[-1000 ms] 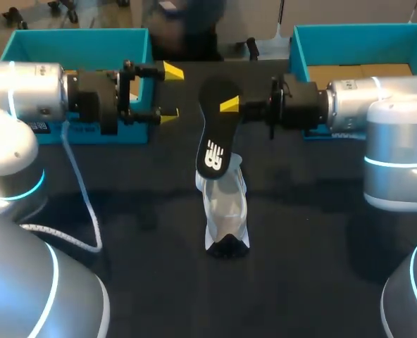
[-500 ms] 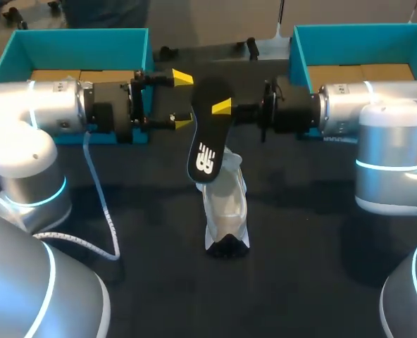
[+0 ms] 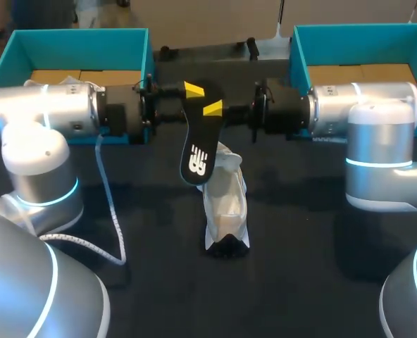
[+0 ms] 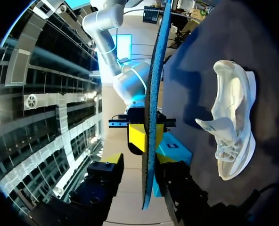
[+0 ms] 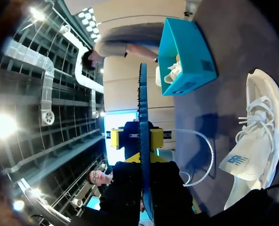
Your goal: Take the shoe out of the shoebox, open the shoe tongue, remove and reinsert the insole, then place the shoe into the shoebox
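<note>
Now left end effector (image 3: pixel 189 105), spread, has reached insole (image 3: pixel 198 151) pinched by right end effector (image 3: pixel 213 109).

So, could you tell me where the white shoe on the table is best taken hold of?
Probably by the rim of its opening, from above: the shoe stands on its sole with the tongue pulled out and the insole removed, so one finger could slip inside and the other press the outer wall.
</note>
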### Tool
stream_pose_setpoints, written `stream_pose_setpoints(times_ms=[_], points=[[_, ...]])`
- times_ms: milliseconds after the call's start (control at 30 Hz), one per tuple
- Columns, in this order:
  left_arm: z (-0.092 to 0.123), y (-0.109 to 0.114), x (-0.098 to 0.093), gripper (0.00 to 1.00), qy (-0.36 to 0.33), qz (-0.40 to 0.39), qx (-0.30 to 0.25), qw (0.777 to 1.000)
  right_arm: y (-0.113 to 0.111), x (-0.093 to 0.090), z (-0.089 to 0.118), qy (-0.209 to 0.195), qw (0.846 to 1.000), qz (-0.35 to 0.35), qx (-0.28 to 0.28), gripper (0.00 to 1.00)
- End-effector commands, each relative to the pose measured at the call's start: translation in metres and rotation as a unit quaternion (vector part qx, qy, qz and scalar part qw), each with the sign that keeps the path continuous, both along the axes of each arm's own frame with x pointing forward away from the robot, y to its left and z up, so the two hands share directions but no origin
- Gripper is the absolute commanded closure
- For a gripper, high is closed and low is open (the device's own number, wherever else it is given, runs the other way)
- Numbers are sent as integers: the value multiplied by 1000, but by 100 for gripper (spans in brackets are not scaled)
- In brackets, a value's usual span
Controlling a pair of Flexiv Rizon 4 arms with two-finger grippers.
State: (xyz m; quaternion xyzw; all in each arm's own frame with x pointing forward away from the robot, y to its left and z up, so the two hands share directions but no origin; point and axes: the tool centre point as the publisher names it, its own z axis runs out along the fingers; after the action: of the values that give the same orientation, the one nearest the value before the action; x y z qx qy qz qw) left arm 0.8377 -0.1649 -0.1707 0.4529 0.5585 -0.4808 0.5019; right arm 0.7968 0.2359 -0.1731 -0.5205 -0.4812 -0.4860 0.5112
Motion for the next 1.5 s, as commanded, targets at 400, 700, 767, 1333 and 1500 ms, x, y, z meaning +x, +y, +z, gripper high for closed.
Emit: stream_pose_setpoints(times_ms=[400,700,767,1333,1500], points=[[-10,-10,-2,88,9,4,-3,1000,5,-5,1,-2,1000,-3,0,100],[-15,-8,-1,100,14,8,-1,1000,5,-5,-1,2,1000,-3,2,100],[-15,-7,0,100,21,11,-5,1000,4,-6,-1,3,1000,-4,2,100],[-15,2,-16,100,127,-53,0,990,-49,-34,10,-156,980,9,-122,0],[-16,2,-20,100,172,-62,-6,983,-49,-36,13,-228,963,45,-133,0]])
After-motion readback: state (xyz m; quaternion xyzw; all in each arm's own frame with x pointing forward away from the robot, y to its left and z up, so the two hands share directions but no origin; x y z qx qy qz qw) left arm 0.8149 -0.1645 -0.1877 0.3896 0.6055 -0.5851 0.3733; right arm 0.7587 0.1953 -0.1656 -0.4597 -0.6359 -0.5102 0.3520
